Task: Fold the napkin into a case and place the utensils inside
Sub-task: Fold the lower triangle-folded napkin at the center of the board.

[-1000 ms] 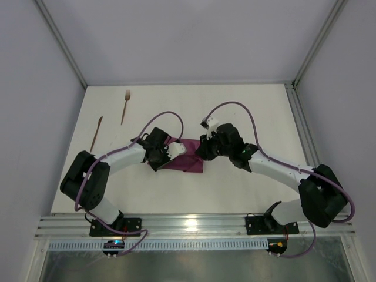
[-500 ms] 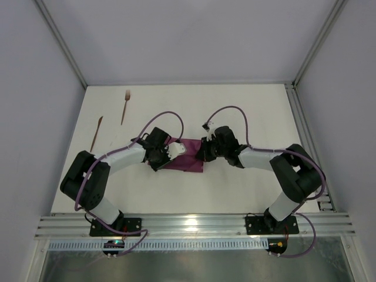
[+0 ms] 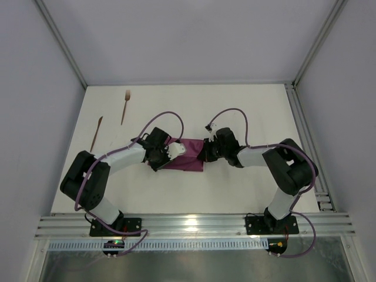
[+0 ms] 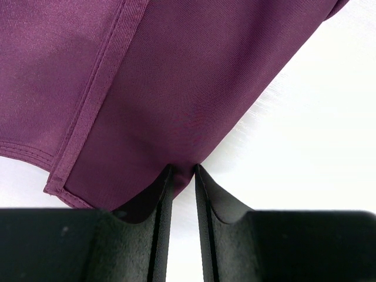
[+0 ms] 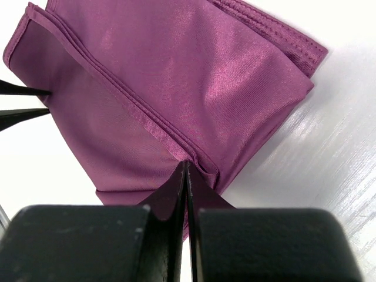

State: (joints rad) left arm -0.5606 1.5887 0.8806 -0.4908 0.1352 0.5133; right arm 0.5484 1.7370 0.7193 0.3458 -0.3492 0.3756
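**Mid-fold, nothing loaded yet**

Lying at centre frame on the tabletop: the napkin, already doubled into a small layered rectangle, not yet a narrow case. Pinched at its left end by the left claw and at its right corner by the right claw, both clenched on cloth. Left to do, seemingly: more folding, then fetching fork and knife from the upper left, well apart from the cloth.

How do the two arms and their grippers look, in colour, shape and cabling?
Both the left arm and the right arm have white tubular links joined by bulky black joints. A thin purple cable loops along each. The left gripper and right gripper have flat, matte black fingers tapering to thin tips.
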